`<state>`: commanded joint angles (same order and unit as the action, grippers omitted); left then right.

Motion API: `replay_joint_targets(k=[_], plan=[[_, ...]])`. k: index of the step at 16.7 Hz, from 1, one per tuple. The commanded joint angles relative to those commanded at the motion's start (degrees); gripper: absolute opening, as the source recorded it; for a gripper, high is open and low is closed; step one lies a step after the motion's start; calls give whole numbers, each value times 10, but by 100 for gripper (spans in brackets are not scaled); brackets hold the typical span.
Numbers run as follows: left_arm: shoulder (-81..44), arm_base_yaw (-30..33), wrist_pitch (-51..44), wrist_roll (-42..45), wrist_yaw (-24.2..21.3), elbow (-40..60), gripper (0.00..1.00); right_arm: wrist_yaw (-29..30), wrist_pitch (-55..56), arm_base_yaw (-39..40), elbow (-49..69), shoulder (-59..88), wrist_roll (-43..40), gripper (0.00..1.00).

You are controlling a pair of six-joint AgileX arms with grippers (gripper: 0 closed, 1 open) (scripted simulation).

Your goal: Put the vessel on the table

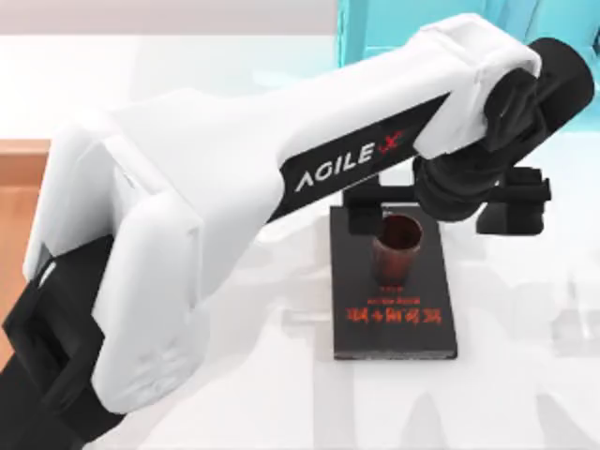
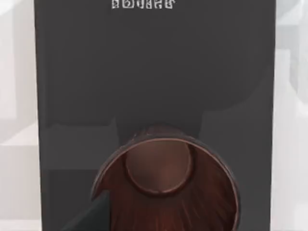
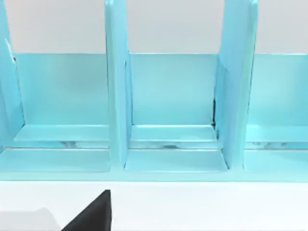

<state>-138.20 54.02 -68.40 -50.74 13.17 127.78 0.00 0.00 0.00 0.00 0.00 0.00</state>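
Observation:
The vessel [image 1: 398,248], a small reddish-brown cup, stands upright on a black book [image 1: 394,323] with red lettering that lies on the white table [image 1: 525,375]. My left gripper [image 1: 437,217] hangs open above the cup's far side, its fingers [image 1: 364,214] spread much wider than the cup. The left wrist view looks straight down into the vessel [image 2: 163,187] on the book [image 2: 154,72], with one dark finger [image 2: 89,219] beside the rim. My right gripper [image 3: 154,226] is parked facing the shelf, one finger [image 3: 91,214] in sight.
A turquoise shelf unit [image 1: 375,28] stands at the table's back, its upright dividers [image 3: 115,96] close in the right wrist view. A light wooden tray [image 1: 19,187] sits at the left edge. Bare white tabletop lies right of and in front of the book.

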Motion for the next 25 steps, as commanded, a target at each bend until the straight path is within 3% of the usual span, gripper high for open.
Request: replay_joint_targets(k=[3,8,21,25], plan=[[-7,-7,55,7,-1,-50,100,0,0,0,0,0,0,100],[-8,-8,62,8,-2,-57,100,0,0,0,0,0,0,100],[-8,-8,62,8,-2,-57,2,0,0,0,0,0,0,100],[-8,-8,62,8,-2,-57,0,0,0,0,0,0,0,100]])
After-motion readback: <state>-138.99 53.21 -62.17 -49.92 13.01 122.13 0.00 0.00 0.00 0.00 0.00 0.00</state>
